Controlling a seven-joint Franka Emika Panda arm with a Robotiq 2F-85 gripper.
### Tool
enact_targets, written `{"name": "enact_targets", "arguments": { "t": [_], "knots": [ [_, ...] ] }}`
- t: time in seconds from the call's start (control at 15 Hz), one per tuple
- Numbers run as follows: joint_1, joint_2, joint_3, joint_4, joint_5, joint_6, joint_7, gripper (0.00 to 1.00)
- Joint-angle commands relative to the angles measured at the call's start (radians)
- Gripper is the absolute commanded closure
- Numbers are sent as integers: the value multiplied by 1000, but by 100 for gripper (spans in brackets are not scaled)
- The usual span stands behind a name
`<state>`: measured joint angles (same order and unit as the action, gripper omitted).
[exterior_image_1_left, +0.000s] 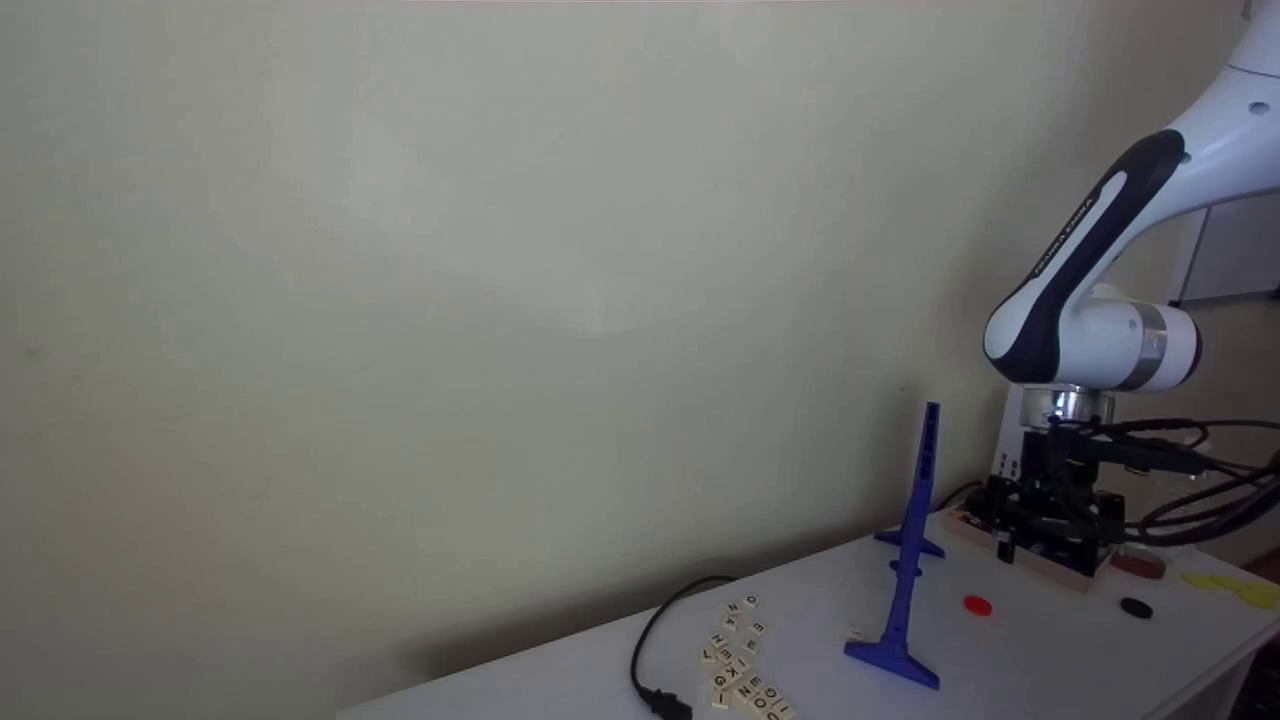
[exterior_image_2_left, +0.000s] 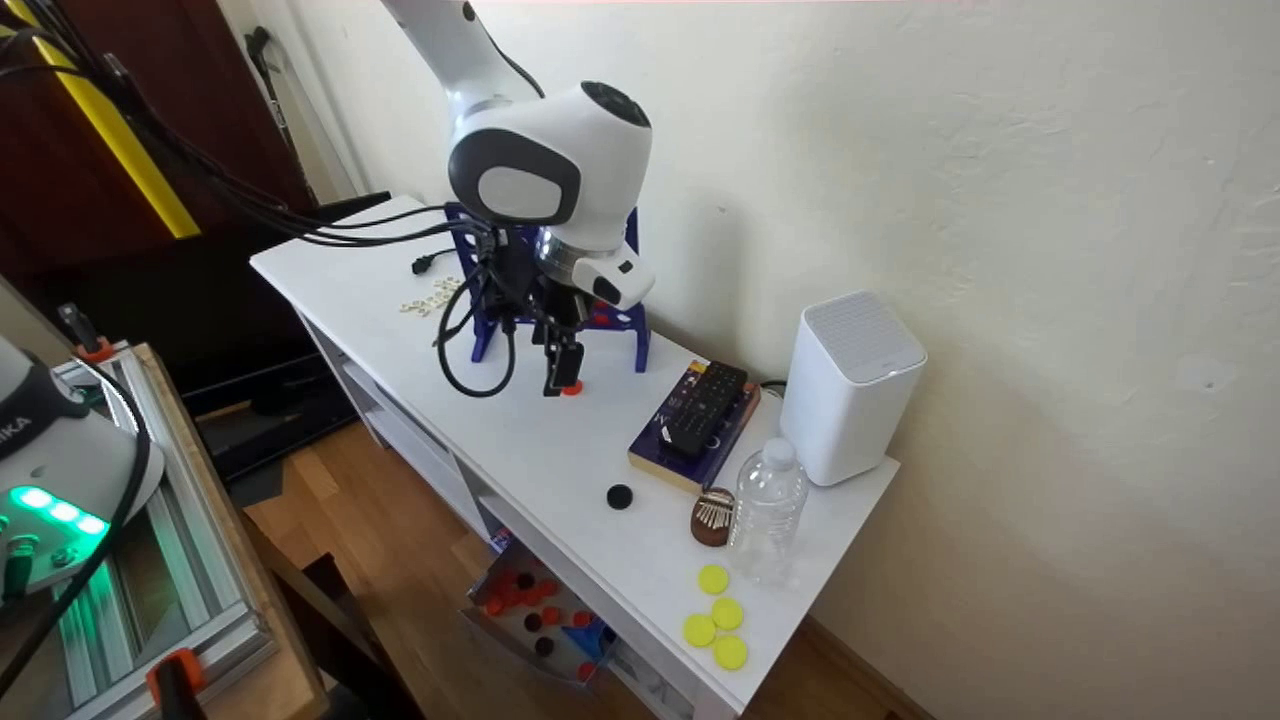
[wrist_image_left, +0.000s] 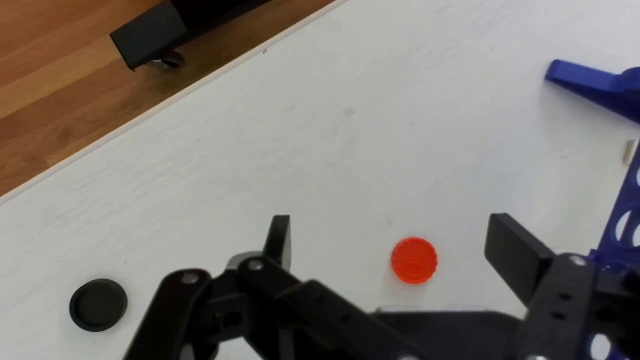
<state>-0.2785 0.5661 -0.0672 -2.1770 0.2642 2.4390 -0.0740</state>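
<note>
Red disc (wrist_image_left: 414, 260) lies flat on white table (wrist_image_left: 320, 160), showing between fingers of your gripper (wrist_image_left: 390, 235) in wrist view. Your jaws stand wide apart; fingertips are well clear of table. Black disc (wrist_image_left: 98, 305) sits outside fingers. In exterior view, blue rack (exterior_image_1_left: 911, 535) stands upright nearby; book (exterior_image_2_left: 722, 442) carries remote (exterior_image_2_left: 703, 410).

On the tabletop (exterior_image_2_left: 560, 440) lie flat four yellow discs (exterior_image_2_left: 728, 613), one red disc (wrist_image_left: 414, 260), one black disc (wrist_image_left: 98, 305) and one book (exterior_image_2_left: 715, 450).

Open room surrounds the red disc (wrist_image_left: 414, 260), bounded by blue rack (exterior_image_1_left: 911, 545) and book (exterior_image_2_left: 710, 460).
</note>
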Motion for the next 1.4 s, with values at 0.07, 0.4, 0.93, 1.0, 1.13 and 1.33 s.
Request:
{"name": "enact_targets", "arguments": {
  "t": [0.07, 0.4, 0.93, 1.0, 1.13, 1.33],
  "knots": [
    [-15, 43, 21, 28, 42, 32, -17, 0],
    [-12, 73, 27, 47, 42, 57, 1, 0],
    [-14, 138, 38, 117, 81, 54, 27, 0],
    [-11, 147, 37, 127, 80, 51, 36, 0],
    [-4, 165, 34, 147, 78, 40, 66, 0],
    [-2, 186, 37, 170, 83, 38, 102, 0]
  ]
}}
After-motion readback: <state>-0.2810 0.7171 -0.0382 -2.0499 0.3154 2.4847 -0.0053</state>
